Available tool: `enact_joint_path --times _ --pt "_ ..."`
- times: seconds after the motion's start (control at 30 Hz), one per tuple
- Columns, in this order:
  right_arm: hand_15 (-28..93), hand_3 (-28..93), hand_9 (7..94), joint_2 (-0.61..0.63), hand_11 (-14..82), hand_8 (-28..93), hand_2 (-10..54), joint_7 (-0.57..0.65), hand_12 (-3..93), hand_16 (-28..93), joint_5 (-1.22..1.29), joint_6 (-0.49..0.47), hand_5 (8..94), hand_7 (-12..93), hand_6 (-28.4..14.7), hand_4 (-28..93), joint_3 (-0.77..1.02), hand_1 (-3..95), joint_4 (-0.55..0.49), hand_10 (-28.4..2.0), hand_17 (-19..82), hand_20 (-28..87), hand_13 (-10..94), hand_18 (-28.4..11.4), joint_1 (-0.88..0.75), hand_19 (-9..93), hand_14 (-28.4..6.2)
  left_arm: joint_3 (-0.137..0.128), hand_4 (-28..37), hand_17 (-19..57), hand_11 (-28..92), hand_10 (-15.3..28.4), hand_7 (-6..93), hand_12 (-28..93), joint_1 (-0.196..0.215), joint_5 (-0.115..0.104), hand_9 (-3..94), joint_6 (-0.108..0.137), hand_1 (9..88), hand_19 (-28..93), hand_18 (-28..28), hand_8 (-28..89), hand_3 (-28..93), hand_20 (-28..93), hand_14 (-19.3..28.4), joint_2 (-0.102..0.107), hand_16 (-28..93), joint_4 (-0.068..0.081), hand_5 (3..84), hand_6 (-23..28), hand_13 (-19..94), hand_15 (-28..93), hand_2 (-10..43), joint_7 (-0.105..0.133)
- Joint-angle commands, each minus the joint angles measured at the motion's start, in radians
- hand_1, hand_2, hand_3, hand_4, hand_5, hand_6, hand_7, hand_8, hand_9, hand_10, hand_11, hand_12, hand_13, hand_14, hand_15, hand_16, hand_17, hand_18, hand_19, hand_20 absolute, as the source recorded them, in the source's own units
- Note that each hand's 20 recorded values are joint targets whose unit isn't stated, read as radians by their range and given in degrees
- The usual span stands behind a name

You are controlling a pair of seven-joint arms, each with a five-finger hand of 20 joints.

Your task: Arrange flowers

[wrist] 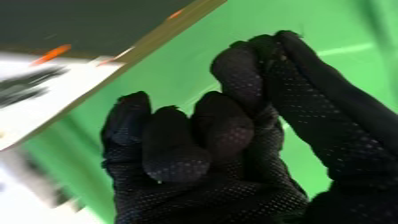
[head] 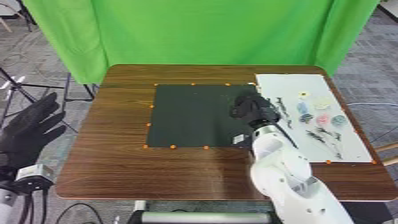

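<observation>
Left robot hand [head: 29, 127]: beyond desk's [head: 99, 167] left edge, fingers straight.
Right robot hand [head: 255, 107]: over desk, nearer right edge, fingers curled.

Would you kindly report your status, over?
Left hand open, right hand curled. Flowers on white board. Right arm hides part of its left edge.

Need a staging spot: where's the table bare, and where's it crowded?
Bare: the black mat's left half; brown wood from there to the table's left edge, and along the near edge up to the right arm. Crowded: the white sheet's middle and near part, flowers and stems; right hand at mat's right edge.
</observation>
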Motion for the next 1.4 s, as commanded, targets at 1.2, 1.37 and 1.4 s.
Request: enact_joint_path --times 1.2,1.37,1.4 --pt "91 82 77.2 -0.383 67.3 20 -6.6 -0.016 53.4 39 -0.361 -0.156 72.6 57 0.7 -20 -0.192 37.1 0.342 -11.8 29 45 72 -23.0 0.016 85 -11.3 0.074 -27.4 -12.2 8 8.6 16.9 22 -0.053 -0.026 17.8 -0.035 22.7 36 18.6 -8 69 9 10.9 0.062 9 0.025 22.3 0.6 13 14 -3.8 -0.045" --pt "90 82 75.9 -0.389 65.9 14 -3.8 -0.028 54.0 40 -0.355 -0.166 73.6 52 0.1 -24 -0.179 29.0 0.344 -12.0 29 45 72 -23.2 0.012 85 -11.3 0.078 -27.4 -12.2 8 8.7 17.0 22 -0.056 -0.026 17.8 -0.035 22.7 36 18.6 -8 69 9 10.9 0.060 9 0.026 22.2 0.7 13 14 -3.7 -0.047" --pt "90 83 75.6 -0.386 66.0 6 -3.0 -0.030 53.6 40 -0.341 -0.167 73.7 53 0.0 -24 -0.179 27.2 0.339 -12.1 29 44 71 -23.1 0.012 85 -11.4 0.080 -27.3 -12.2 8 8.7 16.9 22 -0.059 -0.025 17.8 -0.036 22.8 36 18.6 -8 69 9 10.9 0.060 9 0.028 22.2 0.6 13 14 -3.7 -0.045"
